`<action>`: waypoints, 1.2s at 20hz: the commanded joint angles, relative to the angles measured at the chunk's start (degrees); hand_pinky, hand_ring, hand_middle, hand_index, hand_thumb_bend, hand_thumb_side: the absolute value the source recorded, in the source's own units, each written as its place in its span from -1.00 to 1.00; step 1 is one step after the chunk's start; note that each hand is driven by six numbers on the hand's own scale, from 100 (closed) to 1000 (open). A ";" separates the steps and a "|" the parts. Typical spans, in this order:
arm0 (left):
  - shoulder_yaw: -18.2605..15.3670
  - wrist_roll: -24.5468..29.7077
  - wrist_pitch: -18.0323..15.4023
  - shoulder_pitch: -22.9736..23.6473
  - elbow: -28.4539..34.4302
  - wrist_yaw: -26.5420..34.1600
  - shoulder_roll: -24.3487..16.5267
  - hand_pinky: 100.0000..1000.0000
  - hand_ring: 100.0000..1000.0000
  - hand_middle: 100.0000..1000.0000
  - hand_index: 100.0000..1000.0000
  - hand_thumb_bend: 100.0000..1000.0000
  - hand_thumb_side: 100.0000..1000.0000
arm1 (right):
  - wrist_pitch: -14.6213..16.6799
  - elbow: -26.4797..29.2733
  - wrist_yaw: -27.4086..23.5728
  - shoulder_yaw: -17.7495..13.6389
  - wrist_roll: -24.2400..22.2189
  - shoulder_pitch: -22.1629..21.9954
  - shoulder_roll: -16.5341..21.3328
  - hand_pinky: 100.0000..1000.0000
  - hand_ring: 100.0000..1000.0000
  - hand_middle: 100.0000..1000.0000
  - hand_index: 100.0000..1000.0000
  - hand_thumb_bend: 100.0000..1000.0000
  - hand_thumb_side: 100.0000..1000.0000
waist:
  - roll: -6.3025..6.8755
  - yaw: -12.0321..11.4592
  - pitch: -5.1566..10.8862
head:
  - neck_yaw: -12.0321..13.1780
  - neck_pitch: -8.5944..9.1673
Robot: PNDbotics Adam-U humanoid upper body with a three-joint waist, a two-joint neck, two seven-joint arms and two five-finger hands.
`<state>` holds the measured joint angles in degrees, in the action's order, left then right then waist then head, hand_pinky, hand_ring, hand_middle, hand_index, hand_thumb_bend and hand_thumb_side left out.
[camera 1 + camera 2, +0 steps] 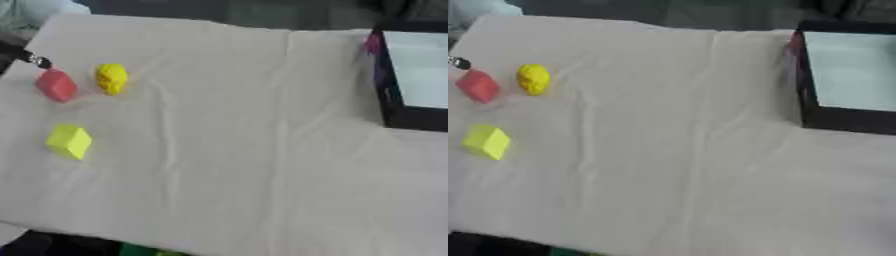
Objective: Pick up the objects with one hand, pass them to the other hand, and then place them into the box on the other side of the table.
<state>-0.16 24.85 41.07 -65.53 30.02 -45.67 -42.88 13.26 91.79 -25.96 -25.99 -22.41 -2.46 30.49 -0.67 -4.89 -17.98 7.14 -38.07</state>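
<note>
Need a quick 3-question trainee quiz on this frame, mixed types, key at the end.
1. True or false: the red block is already in the box.
2. Which sits nearest the red block? A) yellow lump B) yellow cube C) box
3. Fill in: the box stands at the table's ___ side, by the robot's own sides.

Key: 1 false, it lies on the cloth; 2 A; 3 right.
</note>
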 commanded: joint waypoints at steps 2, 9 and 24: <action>-0.55 0.99 0.37 -1.52 0.24 0.63 -1.23 1.00 0.81 0.57 0.59 0.50 -0.41 | 0.02 0.23 0.43 -0.07 -0.43 0.35 1.82 1.00 1.00 1.00 0.98 -1.00 0.00 | 0.01 -0.11 0.91 | 0.37 0.33; -0.46 1.56 -0.43 -1.41 -0.24 2.07 -1.08 1.00 0.82 0.58 0.57 0.52 -0.41 | -0.14 -0.07 1.00 0.11 -0.60 0.52 1.60 1.00 1.00 1.00 0.98 -1.00 0.00 | -0.01 -0.13 0.74 | 0.01 0.39; -0.14 1.36 0.36 -0.83 -2.20 2.46 0.63 1.00 0.84 0.60 0.60 0.45 -0.53 | -0.08 -0.64 2.20 0.54 -0.73 0.72 0.82 1.00 1.00 1.00 0.98 -1.00 0.02 | -0.14 0.22 0.26 | -0.43 -0.61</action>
<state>-0.20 25.65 40.64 -65.52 27.38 -43.36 -40.93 13.05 90.76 -24.00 -25.19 -22.93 -1.99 30.30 -0.82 -4.68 -18.63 6.78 -38.63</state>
